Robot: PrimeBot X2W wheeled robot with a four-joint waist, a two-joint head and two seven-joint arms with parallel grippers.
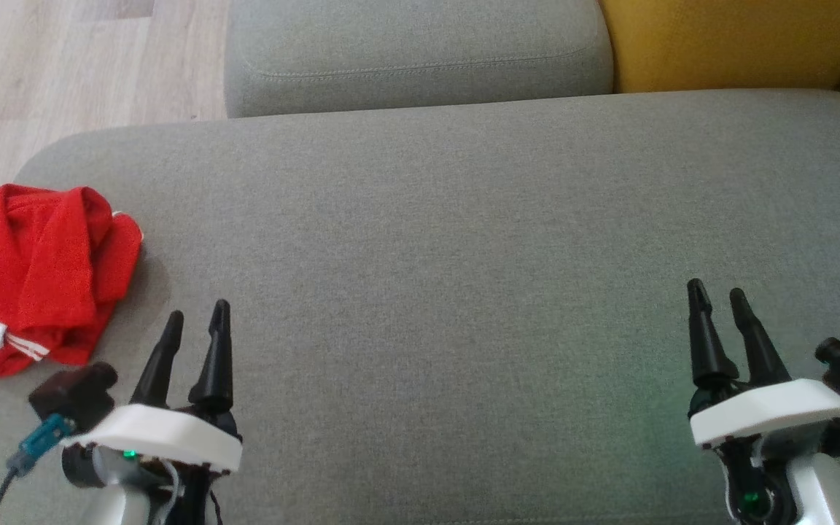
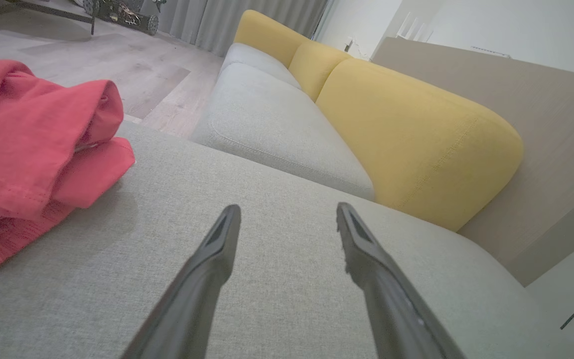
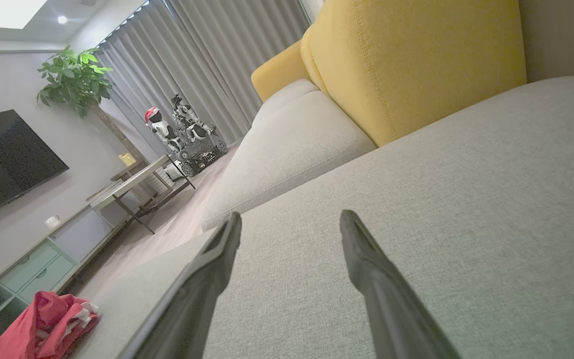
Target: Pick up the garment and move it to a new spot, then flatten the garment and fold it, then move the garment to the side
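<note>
Spreading wide, the grey seat: it runs across the middle of the head view, from the left edge to the right edge. There is lots of flat room on it.
Other grey cushion: it sits at the top middle of the head view, behind the big seat.
Yellow cushion: it is at the top right, next to the other grey cushion.
Wood floor: it shows at the top left, past the end of the seat.
Garment: it is red with white stripes and is bunched up in a heap. It lies on the seat at the left edge of the head view, about halfway down. It is not flat and not folded.
Left gripper: it is at the lower left, just beside the garment but not touching it. Its two fingers are apart and hold nothing.
Right gripper: it is at the lower right, well apart from the garment. Its two fingers are apart too, with nothing between them.
Done so far: nothing that I can see. The heap looks like it has not been picked up yet.
Left to do: I think all of it. Grab the garment, carry it to a new spot, smooth it out, fold it, then put it to the side.
Who goes first: likely the left gripper, since it is closest.
</note>
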